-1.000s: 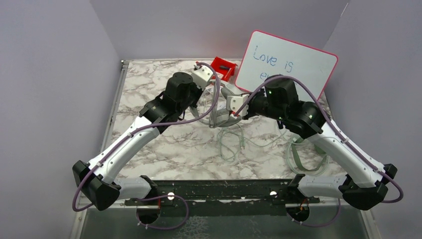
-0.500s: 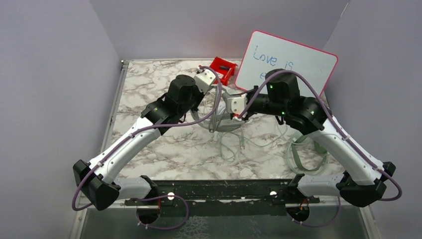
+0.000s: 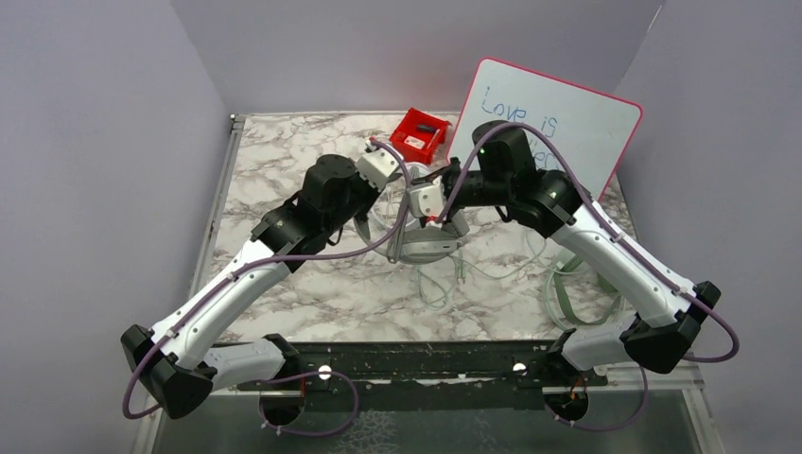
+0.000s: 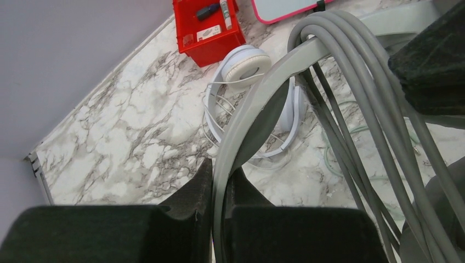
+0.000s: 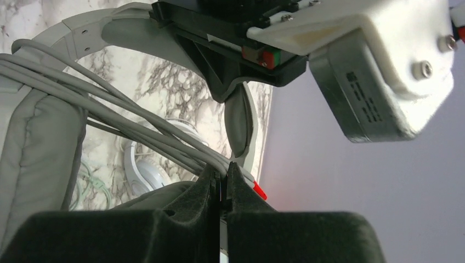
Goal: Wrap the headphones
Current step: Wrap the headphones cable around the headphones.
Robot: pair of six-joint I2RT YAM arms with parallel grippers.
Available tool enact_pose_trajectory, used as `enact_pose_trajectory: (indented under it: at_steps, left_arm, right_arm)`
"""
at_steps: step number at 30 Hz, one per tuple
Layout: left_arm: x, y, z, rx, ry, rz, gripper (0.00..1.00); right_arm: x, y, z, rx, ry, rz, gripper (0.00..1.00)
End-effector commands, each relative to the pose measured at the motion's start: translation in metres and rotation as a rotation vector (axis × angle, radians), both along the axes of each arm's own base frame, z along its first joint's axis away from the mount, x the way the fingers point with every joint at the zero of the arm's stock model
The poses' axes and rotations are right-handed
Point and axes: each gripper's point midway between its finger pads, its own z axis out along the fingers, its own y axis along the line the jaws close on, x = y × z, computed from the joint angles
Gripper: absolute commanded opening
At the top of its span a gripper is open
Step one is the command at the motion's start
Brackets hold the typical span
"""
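Note:
The grey-green headphones [image 3: 427, 248] hang above the table between my two grippers. My left gripper [image 3: 365, 224] is shut on their headband [image 4: 257, 104]; in the left wrist view the band runs straight between the jaws [image 4: 219, 171]. Several turns of the thin grey cable [image 4: 351, 71] lie over the band. My right gripper [image 3: 437, 221] is shut on this cable [image 5: 126, 118] where the strands meet at its tips [image 5: 221, 169]. A padded cup [image 5: 33, 148] shows at the left of the right wrist view. A white pair [image 4: 249, 64] lies on the table below.
A red bin [image 3: 419, 133] and a pink-edged whiteboard [image 3: 558, 118] stand at the back. A pale mint pair [image 3: 567, 295] lies at the right, with loose thin cables [image 3: 444, 274] on the marble table [image 3: 284, 170]. Purple walls enclose the table.
My right gripper has swung left with the cable. My left gripper has shifted a little nearer. The headphones still hang between them.

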Motion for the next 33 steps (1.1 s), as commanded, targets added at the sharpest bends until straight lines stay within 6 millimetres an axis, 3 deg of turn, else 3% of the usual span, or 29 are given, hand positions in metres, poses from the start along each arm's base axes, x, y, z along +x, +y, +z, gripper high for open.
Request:
enact_pose_trajectory:
  at_steps: [1,6,11,13,17,24,33]
  left_arm:
    - [-0.042,-0.016,-0.022,0.067,0.063,-0.24,0.0]
    - [-0.056,-0.014,-0.02,0.022,0.043,-0.277,0.0]
    - [-0.06,-0.011,-0.019,0.008,0.053,-0.269,0.0]
    - [-0.06,-0.011,-0.019,0.005,0.057,-0.266,0.0]
    - [-0.058,-0.01,-0.022,0.018,0.078,-0.249,0.0]
    - [-0.064,-0.015,-0.027,0.007,0.124,-0.279,0.0]
    - [-0.071,-0.019,-0.035,-0.007,0.201,-0.285,0.0]
  right_arm:
    - [0.04,-0.014,0.075,0.163,-0.195,-0.04,0.01]
    - [0.038,-0.017,0.052,0.165,-0.056,-0.02,0.08]
    - [0.043,-0.027,0.056,0.208,-0.083,-0.089,0.17]
    - [0.044,-0.03,0.046,0.167,-0.054,-0.107,0.17]
    - [0.036,-0.031,0.047,0.18,-0.021,-0.09,0.17]
    - [0.032,-0.037,0.031,0.114,0.02,-0.107,0.28]
    - [0.027,-0.045,0.026,0.078,0.034,-0.113,0.37]
